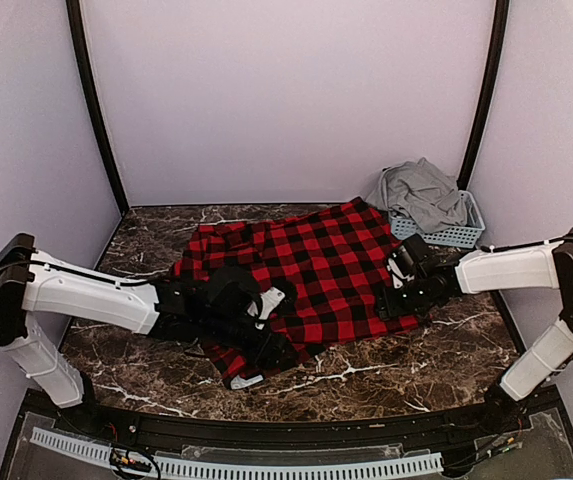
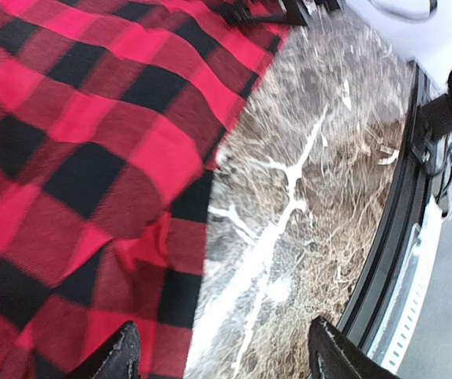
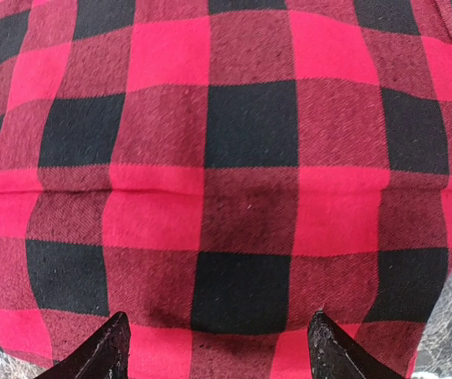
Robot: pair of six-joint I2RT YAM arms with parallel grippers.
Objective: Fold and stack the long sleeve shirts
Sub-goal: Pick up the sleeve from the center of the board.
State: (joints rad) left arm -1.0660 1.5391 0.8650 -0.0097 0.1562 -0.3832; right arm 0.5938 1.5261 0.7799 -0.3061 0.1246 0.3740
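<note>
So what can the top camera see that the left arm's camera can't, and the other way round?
Only the top camera shows the grey shirt piled in the pale blue basket, plus the body of the left arm. Only the left wrist camera shows the fingertips of the left end effector standing apart, either side of the shirt's edge. Both show the red-and-black checked shirt on the dark marble table.

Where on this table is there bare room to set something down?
Bare table runs between the near edge of the checked shirt and the front rail, and in the far-left corner behind it. Crowded: the middle, and the far-right corner, where the blue basket holds a grey shirt.
</note>
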